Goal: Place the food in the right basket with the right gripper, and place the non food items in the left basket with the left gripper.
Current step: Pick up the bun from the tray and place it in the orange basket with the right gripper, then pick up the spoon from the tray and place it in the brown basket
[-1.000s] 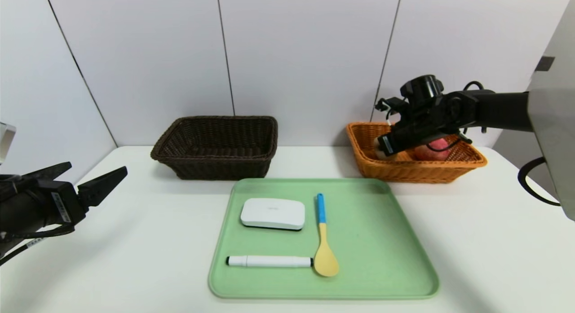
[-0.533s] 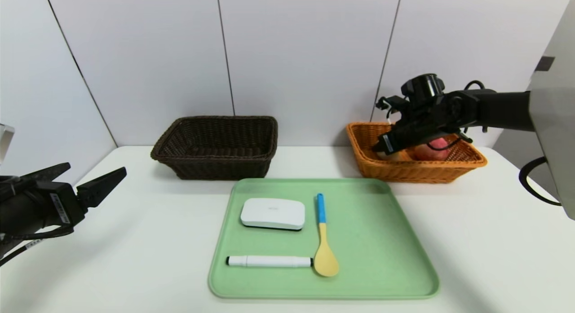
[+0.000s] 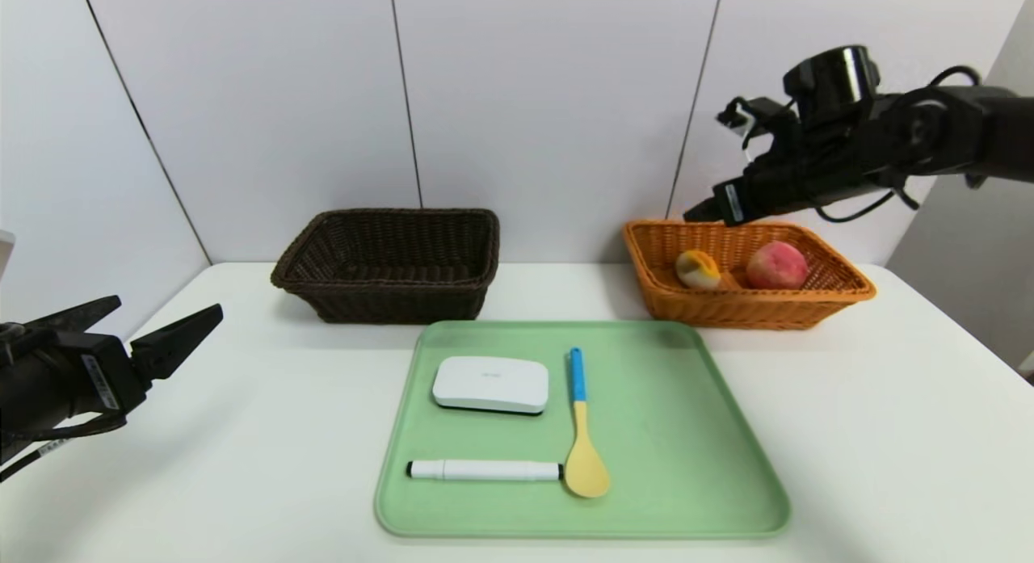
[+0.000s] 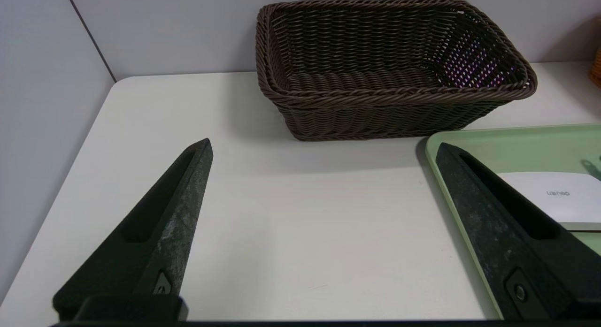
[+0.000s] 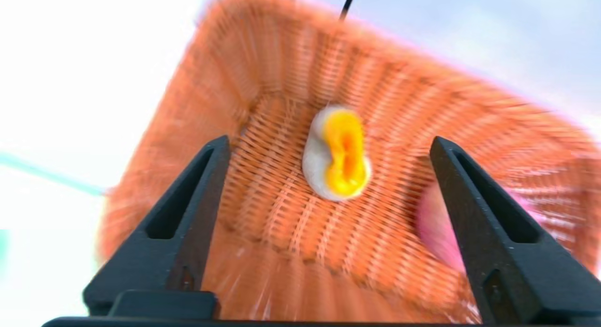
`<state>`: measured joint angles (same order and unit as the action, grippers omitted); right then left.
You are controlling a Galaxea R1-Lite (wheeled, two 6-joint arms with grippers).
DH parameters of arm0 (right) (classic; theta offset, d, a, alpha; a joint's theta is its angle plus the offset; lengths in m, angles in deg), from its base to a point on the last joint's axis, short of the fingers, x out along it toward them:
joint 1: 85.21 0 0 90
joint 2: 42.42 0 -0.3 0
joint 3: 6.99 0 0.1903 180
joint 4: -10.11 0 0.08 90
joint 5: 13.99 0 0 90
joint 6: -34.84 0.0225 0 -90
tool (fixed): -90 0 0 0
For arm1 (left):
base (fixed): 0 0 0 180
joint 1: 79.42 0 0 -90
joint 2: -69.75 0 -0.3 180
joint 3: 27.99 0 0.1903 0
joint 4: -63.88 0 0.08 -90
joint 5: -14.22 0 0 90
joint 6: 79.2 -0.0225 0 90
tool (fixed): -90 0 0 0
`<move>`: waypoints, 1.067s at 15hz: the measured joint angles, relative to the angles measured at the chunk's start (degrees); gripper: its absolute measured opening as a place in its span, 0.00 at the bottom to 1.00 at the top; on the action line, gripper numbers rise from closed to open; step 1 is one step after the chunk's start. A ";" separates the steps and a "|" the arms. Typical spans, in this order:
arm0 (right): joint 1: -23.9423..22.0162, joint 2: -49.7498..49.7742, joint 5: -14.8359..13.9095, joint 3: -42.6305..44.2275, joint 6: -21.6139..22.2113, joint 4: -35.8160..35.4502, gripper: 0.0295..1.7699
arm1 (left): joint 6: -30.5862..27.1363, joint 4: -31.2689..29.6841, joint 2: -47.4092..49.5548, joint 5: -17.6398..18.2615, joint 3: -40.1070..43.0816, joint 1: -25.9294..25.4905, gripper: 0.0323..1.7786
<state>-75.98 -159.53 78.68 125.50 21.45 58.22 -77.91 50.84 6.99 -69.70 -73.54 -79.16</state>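
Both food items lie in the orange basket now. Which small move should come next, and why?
Probably the left hand, open beside the tray, should reach for the white box. The bun and peach are placed; the dark basket holds nothing.

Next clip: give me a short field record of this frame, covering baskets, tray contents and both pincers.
orange basket: holds bun and peach
dark basket: nothing visible inside
green tray: white box, marker, yellow spoon
right pincer: open, above orange basket, holding nothing
left pincer: open, parked at table's left edge
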 joint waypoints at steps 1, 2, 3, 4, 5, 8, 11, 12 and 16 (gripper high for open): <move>1.02 2.97 0.00 -0.96 1.23 0.46 0.86 | 0.02 -0.02 0.09 0.17 0.15 0.00 0.95; 2.60 5.92 0.05 -1.88 2.50 1.71 0.87 | -0.02 -0.02 0.13 0.26 0.30 0.00 0.95; 5.01 8.87 0.09 -2.67 3.91 4.33 0.88 | -0.06 -0.02 0.16 0.30 0.39 0.00 0.95; 7.69 11.22 0.09 -3.24 5.60 7.36 0.89 | -0.17 0.00 0.16 0.28 0.44 0.00 0.95; 10.56 13.09 -0.06 -3.66 7.80 10.25 0.90 | -0.20 0.00 0.20 0.30 0.45 0.02 0.95; 19.79 16.13 -3.05 -4.18 16.91 17.94 0.92 | -0.37 0.00 0.20 0.28 0.48 0.04 0.95; 27.37 14.97 -10.11 -4.27 28.04 19.60 0.94 | -0.48 0.09 0.33 0.30 0.52 0.06 0.95; 29.60 13.57 -12.80 -4.30 32.06 19.85 0.94 | -0.50 0.09 0.33 0.35 0.69 0.06 0.95; 33.74 7.02 -19.35 -5.18 45.11 22.60 0.95 | -0.52 0.01 0.44 0.30 1.50 0.09 0.95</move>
<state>-42.24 -152.51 59.33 120.32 66.56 80.83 -78.44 50.85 7.43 -69.40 -72.04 -79.07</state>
